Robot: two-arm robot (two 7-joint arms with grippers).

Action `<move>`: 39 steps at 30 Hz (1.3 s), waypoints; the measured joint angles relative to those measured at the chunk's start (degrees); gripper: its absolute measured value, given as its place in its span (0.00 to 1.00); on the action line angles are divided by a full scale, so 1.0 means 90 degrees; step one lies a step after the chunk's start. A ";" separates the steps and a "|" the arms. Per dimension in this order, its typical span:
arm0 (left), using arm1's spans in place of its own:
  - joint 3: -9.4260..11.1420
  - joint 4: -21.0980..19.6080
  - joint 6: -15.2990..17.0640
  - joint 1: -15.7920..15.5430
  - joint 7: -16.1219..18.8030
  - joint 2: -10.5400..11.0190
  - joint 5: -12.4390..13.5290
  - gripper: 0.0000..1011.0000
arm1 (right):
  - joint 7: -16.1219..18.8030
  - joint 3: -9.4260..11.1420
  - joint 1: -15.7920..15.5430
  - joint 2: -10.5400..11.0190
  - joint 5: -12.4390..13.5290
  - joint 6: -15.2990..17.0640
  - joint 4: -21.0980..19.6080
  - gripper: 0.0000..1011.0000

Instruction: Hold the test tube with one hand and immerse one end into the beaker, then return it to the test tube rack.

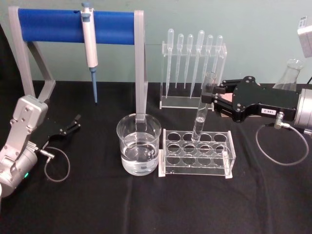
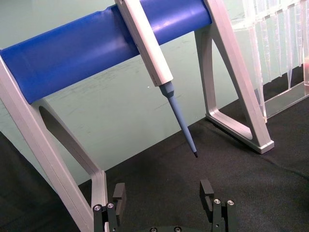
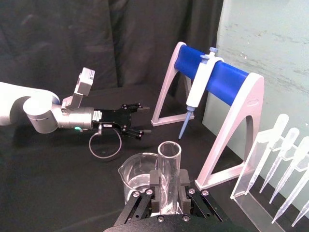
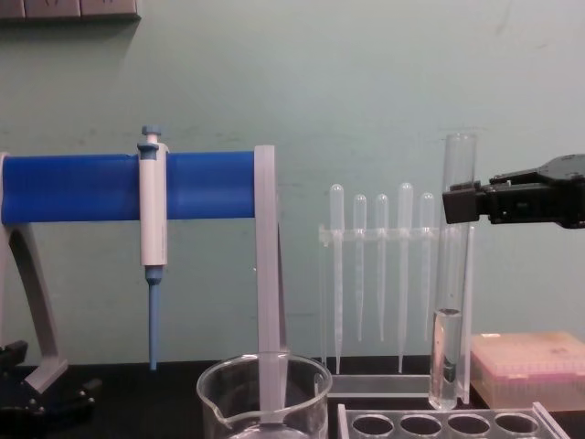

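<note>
At the left of the head view, the left gripper [image 1: 73,124] sits with its fingers spread and empty. At lower centre stands the beaker [image 1: 139,146], part full of clear liquid. Just right of it the test tube [image 1: 202,109] stands nearly upright over the rack's [image 1: 197,153] back row. The right gripper [image 1: 210,96], reaching in from the right edge, clamps it near the top.
</note>
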 joint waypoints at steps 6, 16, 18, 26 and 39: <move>0.0000 0.0000 0.0000 0.0000 0.0000 0.0000 0.0000 0.99 | 0.0081 -0.0168 0.0227 -0.0074 -0.0066 -0.0061 0.0157 0.23; 0.0000 0.0000 0.0000 0.0000 0.0000 0.0000 0.0000 0.99 | 0.0486 -0.0723 0.1178 -0.0625 -0.0293 -0.0130 0.0699 0.23; 0.0000 0.0000 0.0000 0.0000 0.0000 0.0000 0.0000 0.99 | 0.0532 -0.0792 0.1333 -0.0726 -0.0312 -0.0149 0.0792 0.23; 0.0000 0.0000 0.0000 0.0000 0.0000 0.0000 0.0000 0.99 | 0.0754 -0.1160 0.1990 -0.1236 -0.0405 -0.0289 0.1231 0.23; 0.0000 0.0000 0.0000 0.0000 0.0000 0.0001 0.0000 0.99 | 0.0845 -0.1575 0.2071 -0.1649 -0.0288 -0.0555 0.1710 0.23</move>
